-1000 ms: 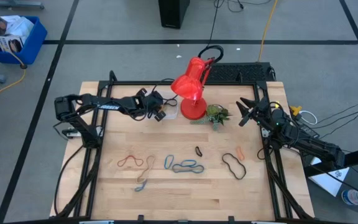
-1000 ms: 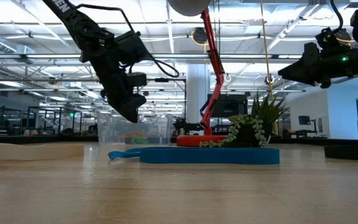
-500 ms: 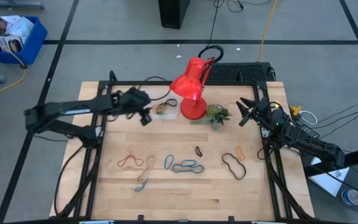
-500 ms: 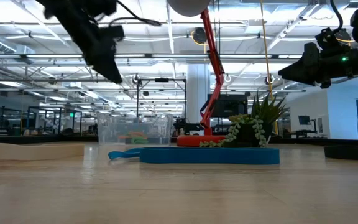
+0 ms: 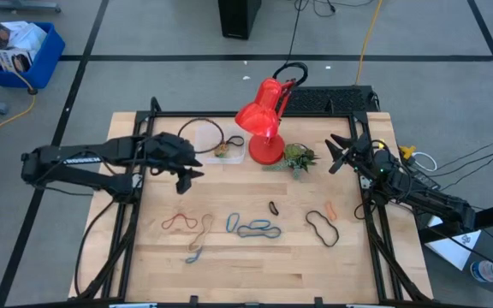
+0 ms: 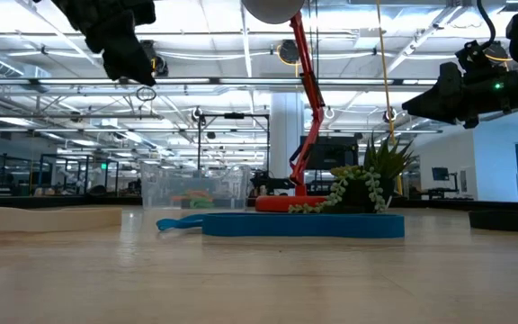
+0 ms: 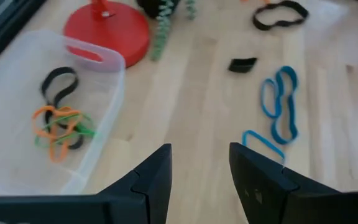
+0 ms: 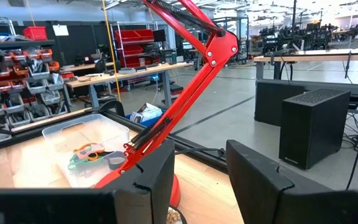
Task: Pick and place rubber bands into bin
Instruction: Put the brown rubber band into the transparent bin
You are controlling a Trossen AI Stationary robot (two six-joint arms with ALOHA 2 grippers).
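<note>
The clear bin (image 5: 227, 151) stands at the table's far side beside the red lamp; in the left wrist view the bin (image 7: 107, 115) holds black, orange and green bands (image 7: 59, 121). Several rubber bands lie flat on the table: red (image 5: 178, 222), tan (image 5: 204, 226), blue (image 5: 232, 223), blue-grey (image 5: 260, 229), small black (image 5: 274, 207), large black (image 5: 321, 228), orange (image 5: 330, 209). My left gripper (image 5: 193, 174) (image 7: 199, 165) is open and empty, high above the table (image 6: 129, 58), just near-left of the bin. My right gripper (image 5: 336, 156) waits open at the far right (image 8: 199, 165).
A red desk lamp (image 5: 262, 120) with a round base (image 7: 106, 32) and a small green plant (image 5: 298, 157) stand right of the bin. A thin black cord (image 5: 202, 128) on my left arm loops in the air over the bin's left part. Bare wood lies near the front edge.
My left gripper has drawn back from over the bin toward the table's left and near edges and has risen higher above the table. The bin and the bands on the table have stayed put.
</note>
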